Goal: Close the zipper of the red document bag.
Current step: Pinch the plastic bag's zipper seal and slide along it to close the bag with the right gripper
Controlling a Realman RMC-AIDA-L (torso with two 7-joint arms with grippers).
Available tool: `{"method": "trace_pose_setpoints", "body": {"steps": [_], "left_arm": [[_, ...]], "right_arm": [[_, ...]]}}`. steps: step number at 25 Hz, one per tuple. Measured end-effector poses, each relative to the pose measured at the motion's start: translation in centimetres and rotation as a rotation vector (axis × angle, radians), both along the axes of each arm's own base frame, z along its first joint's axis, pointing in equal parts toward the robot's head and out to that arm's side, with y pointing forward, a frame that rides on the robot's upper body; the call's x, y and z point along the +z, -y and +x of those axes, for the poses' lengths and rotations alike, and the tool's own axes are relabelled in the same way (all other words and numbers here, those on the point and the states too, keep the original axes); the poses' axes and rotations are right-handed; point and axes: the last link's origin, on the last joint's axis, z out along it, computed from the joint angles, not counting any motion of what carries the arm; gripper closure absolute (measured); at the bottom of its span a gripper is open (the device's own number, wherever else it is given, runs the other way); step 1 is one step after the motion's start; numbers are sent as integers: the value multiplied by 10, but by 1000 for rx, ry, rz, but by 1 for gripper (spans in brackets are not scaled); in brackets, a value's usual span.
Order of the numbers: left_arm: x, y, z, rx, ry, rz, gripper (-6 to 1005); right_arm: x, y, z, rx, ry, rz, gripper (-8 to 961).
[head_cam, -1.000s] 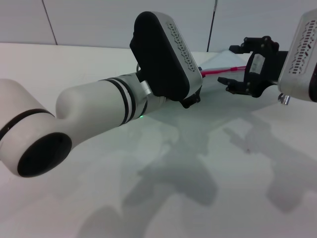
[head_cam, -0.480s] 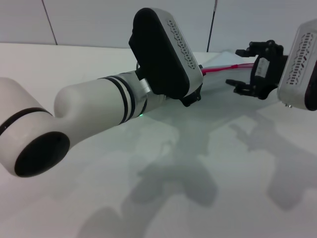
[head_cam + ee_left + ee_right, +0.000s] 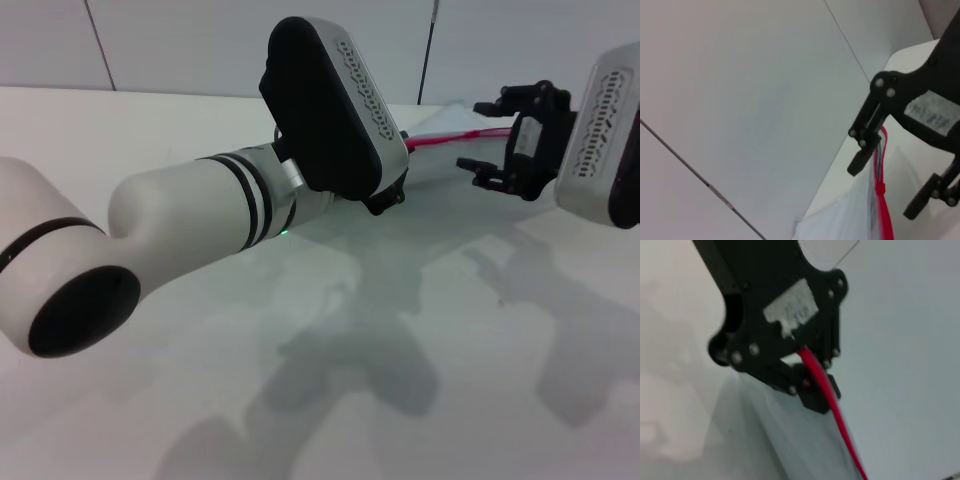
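The red document bag [image 3: 440,175] hangs from my left gripper over the white table at the far right, a translucent pale pouch. The zipper [image 3: 440,143] is the thin red strip along its far edge. My left gripper [image 3: 385,203] is mostly hidden behind its own wrist in the head view. The right wrist view shows the left gripper [image 3: 805,385] clamped on the zipper [image 3: 840,425] at the near end. My right gripper [image 3: 470,135] is open at the other end. In the left wrist view the right gripper [image 3: 883,190] straddles the zipper [image 3: 885,220] without touching it.
The left forearm [image 3: 200,220] crosses the middle of the head view and hides part of the white table [image 3: 150,130]. A panelled wall [image 3: 200,40] rises behind the table's far edge.
My right gripper has moved right and slightly farther back along the red strip over the last second. The left arm has hardly moved.
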Motion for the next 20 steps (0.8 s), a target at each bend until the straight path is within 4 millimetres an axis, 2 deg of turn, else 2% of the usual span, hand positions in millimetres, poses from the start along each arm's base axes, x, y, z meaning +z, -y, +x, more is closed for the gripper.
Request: {"method": "trace_pose_setpoints", "body": {"steps": [6, 17, 20], "left_arm": [[0, 0, 0, 0, 1, 1, 888], [0, -1, -1, 3, 0, 2, 882], [0, -1, -1, 3, 1, 2, 880]], "right_arm": [[-3, 1, -5, 13, -3, -4, 361], [-4, 0, -8, 20, -10, 5, 523], [-4, 0, -8, 21, -12, 9, 530]]}}
